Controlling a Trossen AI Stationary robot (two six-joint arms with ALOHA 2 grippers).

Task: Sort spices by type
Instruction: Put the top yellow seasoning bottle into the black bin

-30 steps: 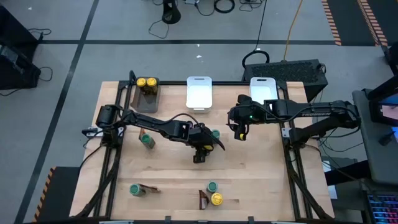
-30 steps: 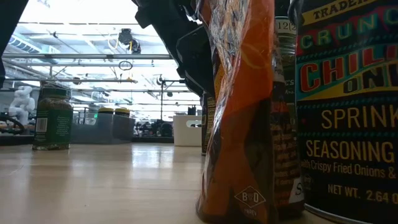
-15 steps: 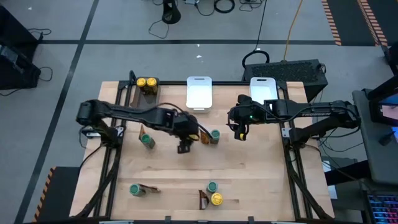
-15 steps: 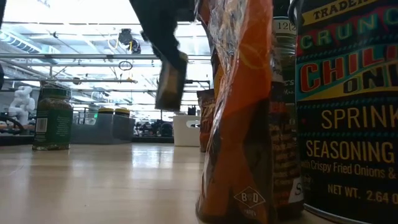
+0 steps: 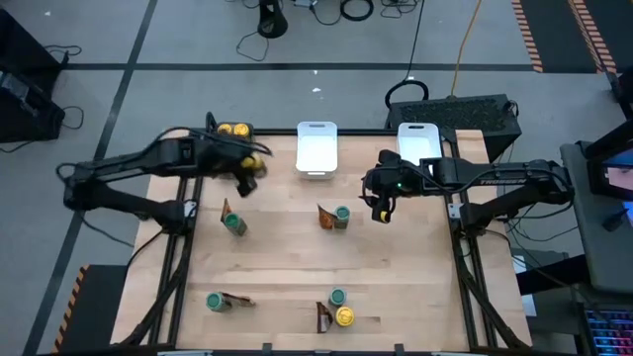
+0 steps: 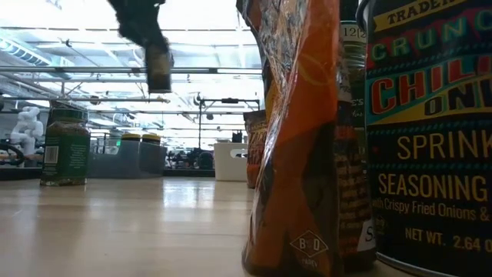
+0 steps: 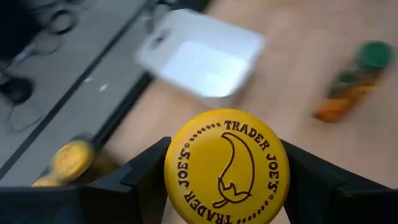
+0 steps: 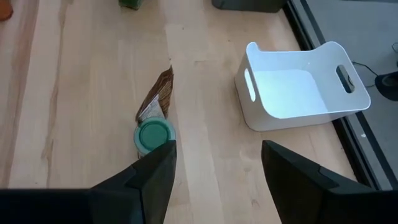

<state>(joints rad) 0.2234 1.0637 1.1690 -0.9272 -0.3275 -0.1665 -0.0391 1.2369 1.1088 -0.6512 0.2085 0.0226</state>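
Left gripper (image 7: 225, 180) is clamped on a yellow-lid jar (image 7: 226, 167), held in the air near the table's (image 5: 415, 287) far-left corner, just beside the dark tray (image 5: 235, 138). That tray sits at the far-left corner with two yellow-lid jars (image 5: 233, 130) in it. In the low view the held jar (image 6: 157, 65) hangs above the tabletop, blurred.

Right gripper (image 8: 214, 171) hovers mid-table toward the right edge, fingers (image 8: 146, 177) apart, holding nothing. Just near it stand a green-lid jar (image 8: 153, 135) and a brown packet (image 8: 158, 94), touching each other.

Two white trays at the far edge: middle tray (image 5: 316, 146) and right tray (image 5: 419, 140), both with nothing visible inside.

Other spices on the table: green jar with packet (image 5: 231, 220) toward the left edge; green jar and packet (image 5: 226, 301) by the near-left corner; green jar (image 5: 337, 296), yellow jar (image 5: 344, 316) and packet (image 5: 323, 316) clustered at the near edge, middle. The low view shows that packet (image 6: 296, 138) and a labelled jar (image 6: 430, 131) close up.
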